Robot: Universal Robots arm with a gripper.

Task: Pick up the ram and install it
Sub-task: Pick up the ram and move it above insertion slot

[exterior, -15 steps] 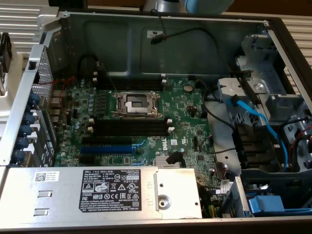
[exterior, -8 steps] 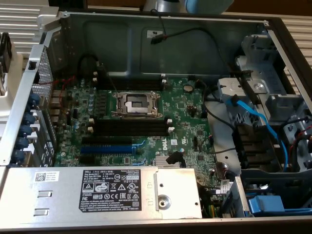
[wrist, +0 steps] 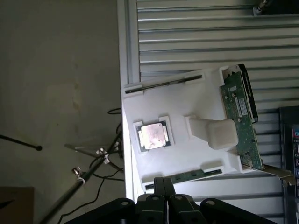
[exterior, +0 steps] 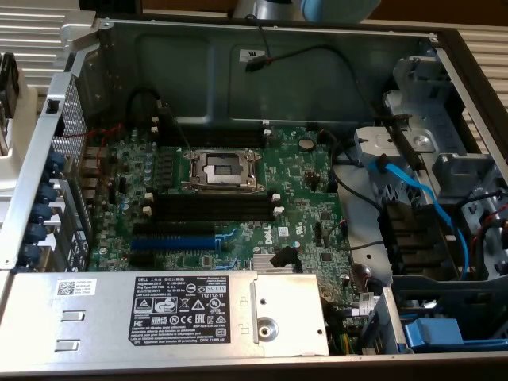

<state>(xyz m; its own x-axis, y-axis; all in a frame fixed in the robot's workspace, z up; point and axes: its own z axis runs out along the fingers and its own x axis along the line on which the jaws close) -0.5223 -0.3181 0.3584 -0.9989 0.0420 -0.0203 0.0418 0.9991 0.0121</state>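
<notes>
Operator: Where is the ram, and how does it look?

Log: Your ram sits on edge in a narrow groove of the white tray, along the tray edge closest to the gripper. You see it edge-on as a long, thin, flat strip, green on the side that shows, with small darker marks along it. From this angle I cannot make out chips or a label. It lies well below the fingertips, not touching them.

Operator: Jaws?

Log: They appear pressed together with nothing held between them.

Operator: What else is on the tray?

Log: A square processor chip with a pale metallic lid rests in a recess mid-tray. A raised white block stands near it. A larger green circuit board stands along one side. A dark strip fills the groove on the edge opposite the ram, and I cannot tell what it is.

Operator: And the target?

Log: In the exterior view your case lies open with the motherboard flat inside. Long black slots with white end clips run beside the socket, and the blue slot lies just past them, toward the labelled power supply. The arm shows at the case's far wall.
</notes>
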